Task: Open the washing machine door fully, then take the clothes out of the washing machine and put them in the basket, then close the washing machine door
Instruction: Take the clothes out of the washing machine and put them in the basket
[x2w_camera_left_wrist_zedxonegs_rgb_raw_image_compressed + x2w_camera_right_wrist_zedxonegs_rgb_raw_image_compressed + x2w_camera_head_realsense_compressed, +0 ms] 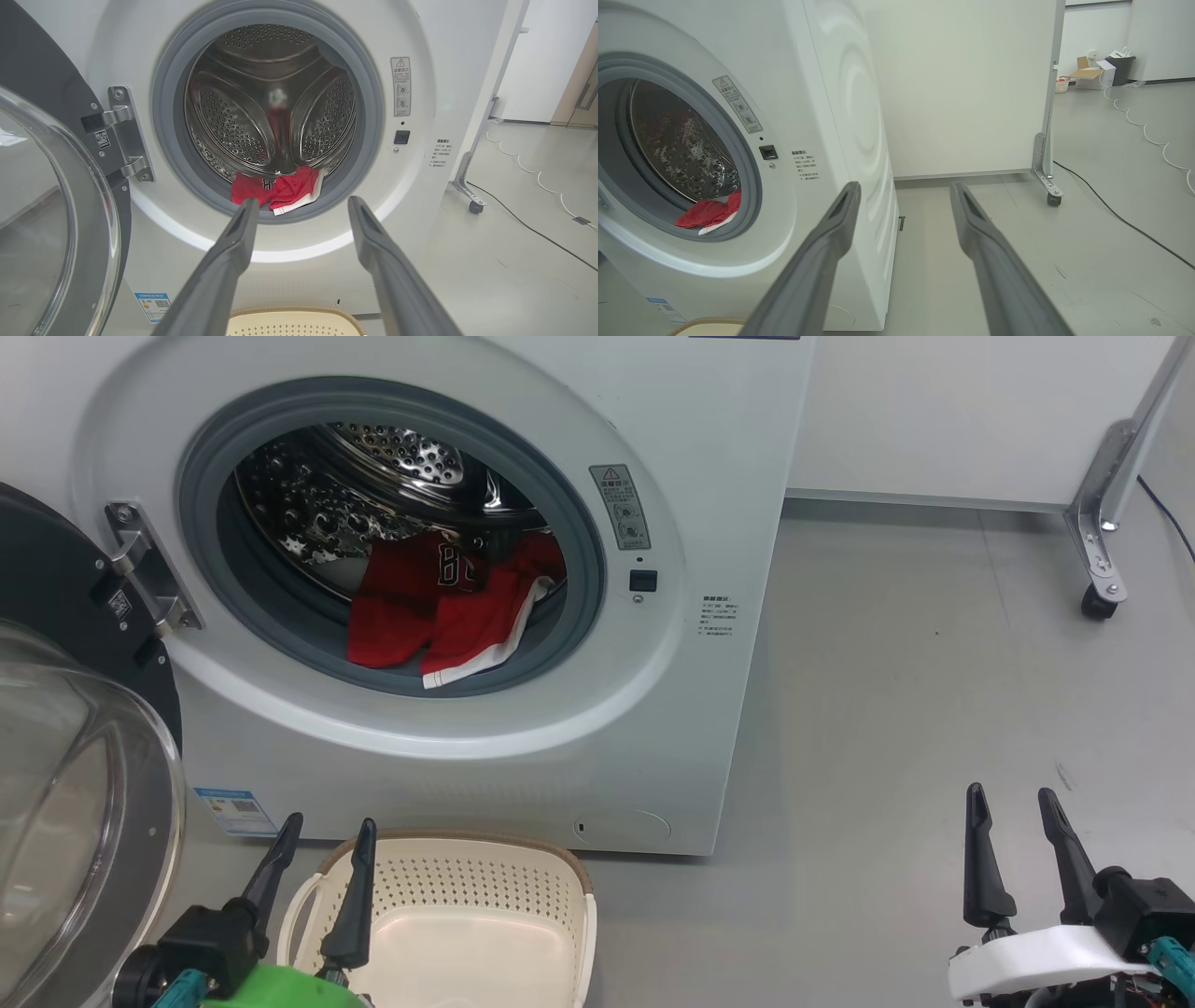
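Left gripper (331, 821), spread and empty, hangs beside the cream basket (574, 887) before the washing machine (719, 476); the right gripper (1011, 793), also spread and empty, hovers well to the right over the floor (887, 663). Inside, the red jerseys (439, 616) lie crumpled at the front of the drum (392, 448), a white-trimmed hem on the grey gasket (583, 560). They are likely soft, light and limp, and best pinched at a raised fold. At left the washing machine door (56, 616) stands wide, its glass near the left gripper, so open room lies rightward.

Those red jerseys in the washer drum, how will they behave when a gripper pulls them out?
The clothes lie crumpled and folded, so they will probably hang floppy. They look thin, so likely light. A white-trimmed edge rests on the grey gasket and might drag there.
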Robot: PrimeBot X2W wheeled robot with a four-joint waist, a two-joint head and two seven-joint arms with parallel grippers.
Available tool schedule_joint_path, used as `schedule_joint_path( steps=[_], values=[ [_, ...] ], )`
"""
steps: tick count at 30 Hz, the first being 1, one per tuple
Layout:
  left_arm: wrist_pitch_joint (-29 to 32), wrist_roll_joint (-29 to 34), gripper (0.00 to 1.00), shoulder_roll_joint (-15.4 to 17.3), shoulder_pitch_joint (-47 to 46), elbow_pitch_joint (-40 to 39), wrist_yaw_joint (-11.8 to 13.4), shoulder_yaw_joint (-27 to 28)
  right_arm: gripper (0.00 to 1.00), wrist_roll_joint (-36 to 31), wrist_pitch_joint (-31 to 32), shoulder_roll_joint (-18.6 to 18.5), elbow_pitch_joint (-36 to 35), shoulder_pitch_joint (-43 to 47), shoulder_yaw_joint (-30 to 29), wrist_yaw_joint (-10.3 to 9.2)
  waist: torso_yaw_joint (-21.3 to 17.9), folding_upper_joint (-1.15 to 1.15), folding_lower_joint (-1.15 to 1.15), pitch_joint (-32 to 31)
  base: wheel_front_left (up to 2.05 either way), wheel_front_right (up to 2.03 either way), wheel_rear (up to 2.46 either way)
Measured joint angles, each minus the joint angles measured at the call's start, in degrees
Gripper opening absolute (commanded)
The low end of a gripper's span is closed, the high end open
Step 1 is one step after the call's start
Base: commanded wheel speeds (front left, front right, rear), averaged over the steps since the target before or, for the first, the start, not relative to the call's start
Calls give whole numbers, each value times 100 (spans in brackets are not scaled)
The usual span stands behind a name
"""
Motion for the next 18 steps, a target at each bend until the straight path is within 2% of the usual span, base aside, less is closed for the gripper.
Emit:
schedule_joint_path(
  steps=[18],
  values=[
    [0,-3,100,11,4,27,-1,60,100,-20,0,2,-5,1,94,1,14,0,0,116,0,0,0]
  ],
)
